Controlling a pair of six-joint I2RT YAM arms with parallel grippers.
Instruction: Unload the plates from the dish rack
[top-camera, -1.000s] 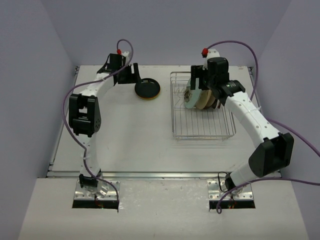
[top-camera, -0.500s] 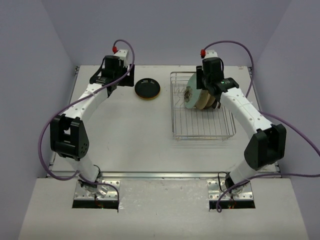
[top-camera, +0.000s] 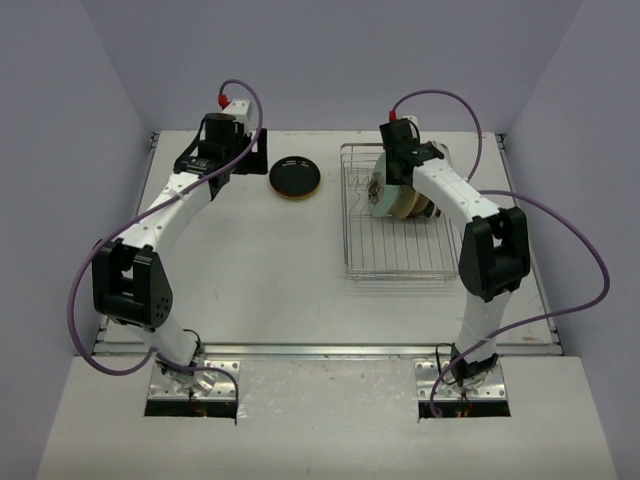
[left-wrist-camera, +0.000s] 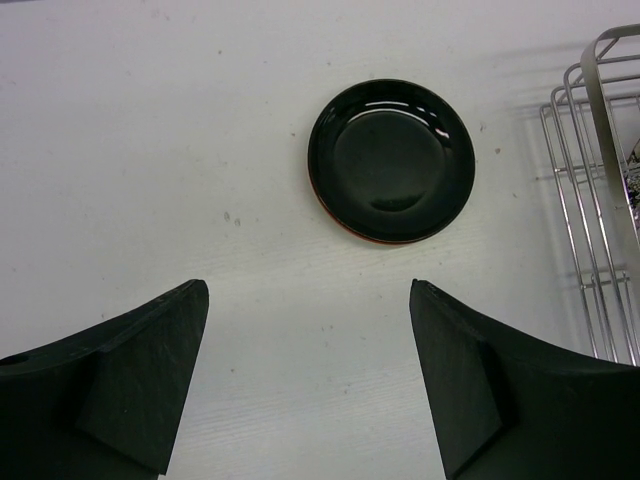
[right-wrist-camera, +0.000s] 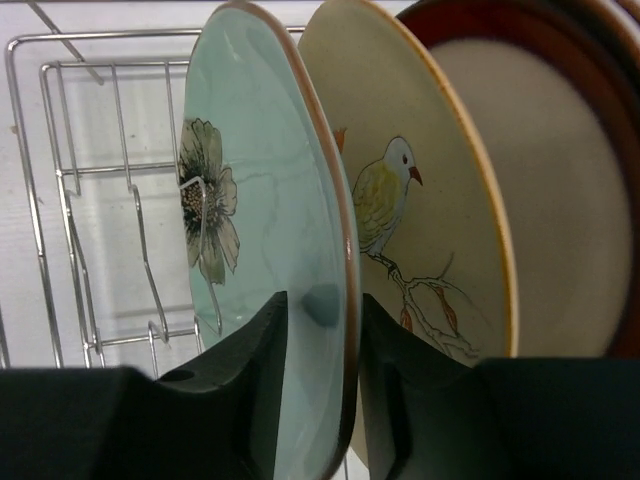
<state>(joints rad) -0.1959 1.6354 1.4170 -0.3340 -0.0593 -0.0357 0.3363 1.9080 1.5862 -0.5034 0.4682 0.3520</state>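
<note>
Two right fingers (right-wrist-camera: 240, 400) pinch pale teal flowered round plate (right-wrist-camera: 262, 200), upright in silver wire rack (right-wrist-camera: 62, 140). Left fingers (left-wrist-camera: 130, 380) spread wide.

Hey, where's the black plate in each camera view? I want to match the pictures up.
Top external: the black plate lies flat, upper middle, left of the dish rack.
Left wrist: black plate upper centre; the rack's wires at the right edge.
Right wrist: not in it; the pale teal plate stands in the middle.
Shared landmark: the dish rack, whose wires also show at the left of the right wrist view.
</note>
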